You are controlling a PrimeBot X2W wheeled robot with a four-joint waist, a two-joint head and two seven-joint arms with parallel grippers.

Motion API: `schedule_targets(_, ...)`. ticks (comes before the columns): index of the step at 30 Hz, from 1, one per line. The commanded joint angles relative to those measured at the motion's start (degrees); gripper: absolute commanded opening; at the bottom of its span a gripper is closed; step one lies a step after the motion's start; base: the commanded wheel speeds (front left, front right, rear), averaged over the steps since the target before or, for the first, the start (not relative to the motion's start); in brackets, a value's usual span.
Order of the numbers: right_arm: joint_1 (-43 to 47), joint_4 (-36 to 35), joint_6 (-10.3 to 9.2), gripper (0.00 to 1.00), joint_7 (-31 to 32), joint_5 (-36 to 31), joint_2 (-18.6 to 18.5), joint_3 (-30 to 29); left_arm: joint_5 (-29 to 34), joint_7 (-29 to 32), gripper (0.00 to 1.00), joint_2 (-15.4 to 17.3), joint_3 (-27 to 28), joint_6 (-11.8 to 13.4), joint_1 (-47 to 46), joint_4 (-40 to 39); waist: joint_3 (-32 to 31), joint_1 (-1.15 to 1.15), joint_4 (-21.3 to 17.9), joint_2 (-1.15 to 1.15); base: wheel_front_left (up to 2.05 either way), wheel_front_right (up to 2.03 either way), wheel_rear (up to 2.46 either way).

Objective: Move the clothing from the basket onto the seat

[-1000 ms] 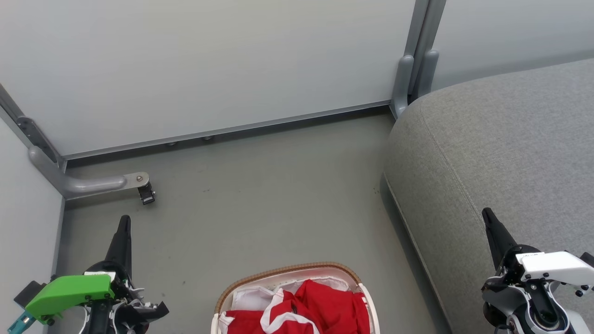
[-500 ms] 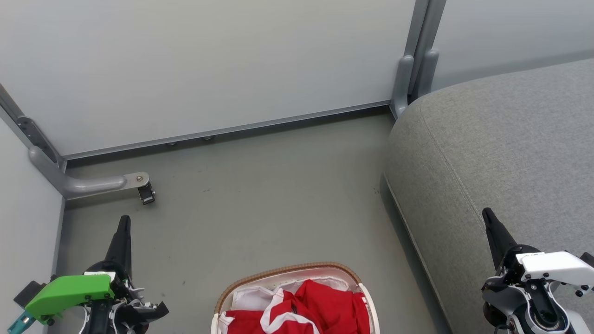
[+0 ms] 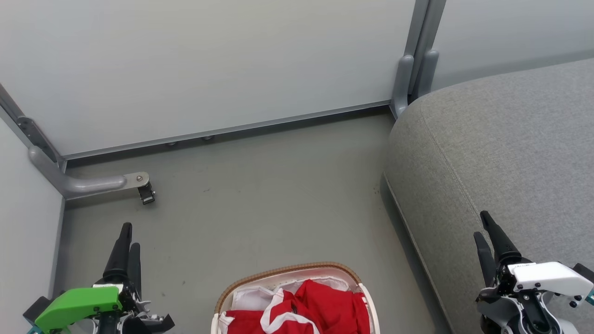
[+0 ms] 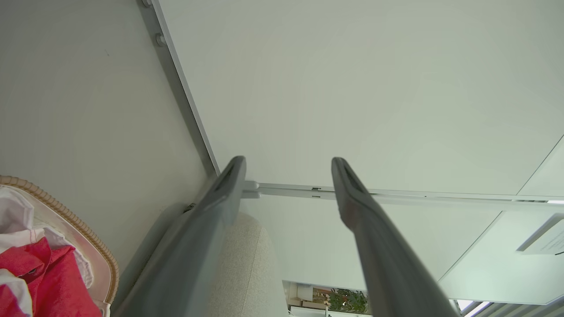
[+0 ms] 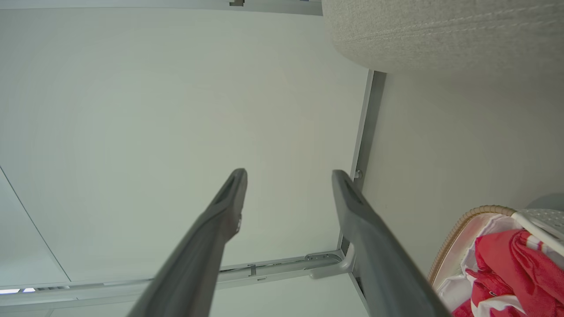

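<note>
Fingers (image 3: 119, 255) parted, empty, on left gripper (image 3: 131, 235) and right gripper (image 3: 481, 224); bright red white-trimmed fabric clothing (image 3: 325, 304) in oval white brown-rimmed basket (image 3: 287, 270) lies lower centre between them, left nearer.

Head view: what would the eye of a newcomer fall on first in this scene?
The bright red clothing with white trim stands out first, heaped in the basket on the floor at the bottom centre. Next comes the large grey seat on the right, with no clothing on the part in view. The left gripper, with a green cover behind it, and the right gripper stand open in the lower corners.
</note>
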Motion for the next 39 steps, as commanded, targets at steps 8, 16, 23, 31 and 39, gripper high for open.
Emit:
schedule_targets(8, -1.65, -0.61, 0.00, 1.00, -3.00, -7.47, -2.73, 2.71, 8.76, -2.62, 1.00, 1.49, -1.19, -0.11, -0.91, -0.32, 0.05, 0.00, 0.09, 0.01, 0.00, 0.00, 0.00)
schedule_targets(16, -2.44, 0.07, 0.01, 1.00, -4.94, -15.92, -3.65, 4.98, 21.82, -4.56, 1.00, 1.22, -1.62, -0.13, -0.61, -0.13, 0.11, 0.00, 0.20, 0.01, 0.00, 0.00, 0.00)
schedule_targets(23, -2.95, 0.00, 0.01, 1.00, -6.51, -23.95, -4.38, 6.56, 31.63, -6.14, 1.00, 1.31, -2.81, 0.00, -0.40, -0.17, 0.09, 0.00, 0.55, 0.02, 0.00, 0.00, 0.00)
schedule_targets(31, -3.52, 0.46, 0.01, 1.00, -8.17, -31.69, -5.04, 8.83, 40.55, -7.80, 1.00, 2.13, -4.93, 0.48, 0.51, 0.04, 0.12, 0.00, 0.71, 0.02, 0.00, 0.00, 0.00)
schedule_targets(39, -3.51, 1.49, 0.01, 1.00, -9.69, -38.21, -5.30, 11.13, 47.94, -9.32, 1.00, 3.17, -7.44, 2.53, 1.40, 0.64, -0.05, 0.00, 0.77, 0.03, 0.00, 0.00, 0.00)
